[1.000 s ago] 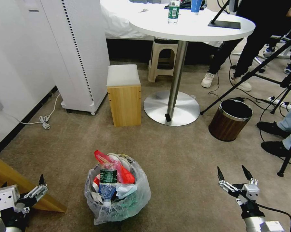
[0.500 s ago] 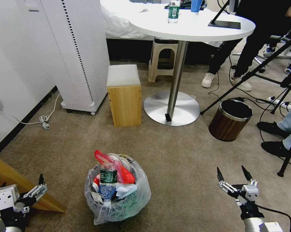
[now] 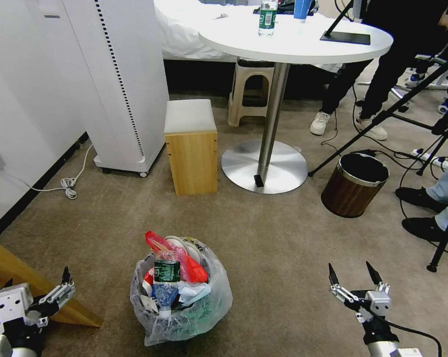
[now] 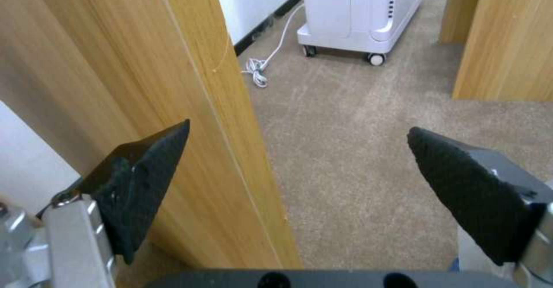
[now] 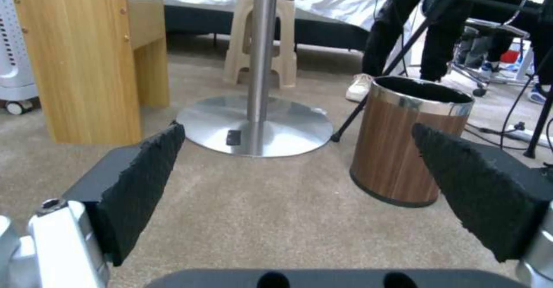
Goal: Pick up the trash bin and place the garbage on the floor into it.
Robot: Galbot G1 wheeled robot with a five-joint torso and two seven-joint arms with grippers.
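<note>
Head view: the trash bin (image 3: 180, 297) stands on the floor (image 3: 263, 238), a beige short-pile carpet, low in the picture and a little left of centre. Its crinkled clear plastic bag bulges over the rim and is packed with the garbage (image 3: 174, 270): a clear green-labelled bottle (image 3: 165, 285) tipped cap-down at the front, a red wrapper (image 3: 184, 258) sticking up behind it, white slippers (image 3: 186, 248) at the back, and white tissue lower down. The carpet around the bin shows no loose litter.

The left claw (image 3: 35, 290) hangs low at the left edge, well apart from the bin, its two black fingers spread and holding nothing; it sits just in front of a slanted wooden panel (image 3: 30, 287). In the left wrist view the same claw (image 4: 297, 171) is wide apart, one finger against the wood panel (image 4: 144, 85), with a white wheeled unit (image 4: 363, 16) farther off.

The right claw (image 3: 350, 277) hovers over bare carpet right of the bin, fingers apart and empty. The right wrist view shows that claw (image 5: 297, 171) open, facing a brown wood-look bin (image 5: 412, 145) with a metal rim, the steel pedestal (image 5: 256, 126) of the round worktop (image 3: 295, 37), and a wooden stool (image 5: 86, 59).
</note>
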